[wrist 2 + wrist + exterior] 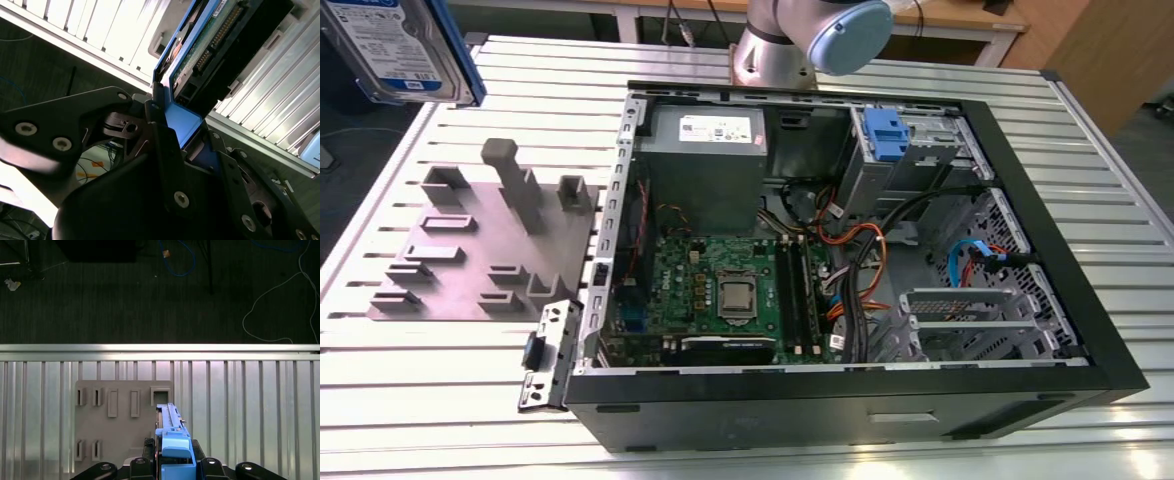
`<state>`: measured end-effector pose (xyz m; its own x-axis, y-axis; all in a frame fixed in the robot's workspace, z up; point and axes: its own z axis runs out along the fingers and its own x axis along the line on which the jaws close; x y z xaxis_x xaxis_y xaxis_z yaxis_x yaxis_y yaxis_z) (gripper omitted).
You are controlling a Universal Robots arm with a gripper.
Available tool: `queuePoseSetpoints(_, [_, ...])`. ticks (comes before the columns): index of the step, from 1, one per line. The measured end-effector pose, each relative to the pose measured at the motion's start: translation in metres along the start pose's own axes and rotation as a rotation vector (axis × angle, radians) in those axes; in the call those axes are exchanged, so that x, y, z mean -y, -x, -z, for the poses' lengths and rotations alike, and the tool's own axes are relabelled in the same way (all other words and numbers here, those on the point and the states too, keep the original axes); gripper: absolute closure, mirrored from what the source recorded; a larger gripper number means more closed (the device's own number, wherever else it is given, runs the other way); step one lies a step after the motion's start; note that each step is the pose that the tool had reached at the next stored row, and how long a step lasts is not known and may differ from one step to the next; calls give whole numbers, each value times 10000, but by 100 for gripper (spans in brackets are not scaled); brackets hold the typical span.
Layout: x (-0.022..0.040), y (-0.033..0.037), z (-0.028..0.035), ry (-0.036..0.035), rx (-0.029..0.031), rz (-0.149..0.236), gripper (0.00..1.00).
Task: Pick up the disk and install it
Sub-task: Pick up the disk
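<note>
Pickup looks done: the pincer [175, 464] is clamped on the disk [394, 45], which hangs above the grey fixture plate [467, 240], well apart from the open computer case [854, 390], so installing remains.

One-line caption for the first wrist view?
Gripper holds the blue-framed silver-grey metal disk edge-on above a grey slotted fixture plate on the ribbed metal table.

disk [390, 42]: blue frame, white label | case [787, 412]: black | motherboard [707, 272]: green | table [440, 420]: ribbed silver
</note>
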<state>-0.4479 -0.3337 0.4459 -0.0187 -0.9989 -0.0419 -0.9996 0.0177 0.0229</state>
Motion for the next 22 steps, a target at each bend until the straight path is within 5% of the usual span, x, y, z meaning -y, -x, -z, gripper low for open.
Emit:
queuePoseSetpoints(9, [-1,1,25,0,0,0,63])
queuePoseSetpoints(22, [-3,6,147,0,0,0,63])
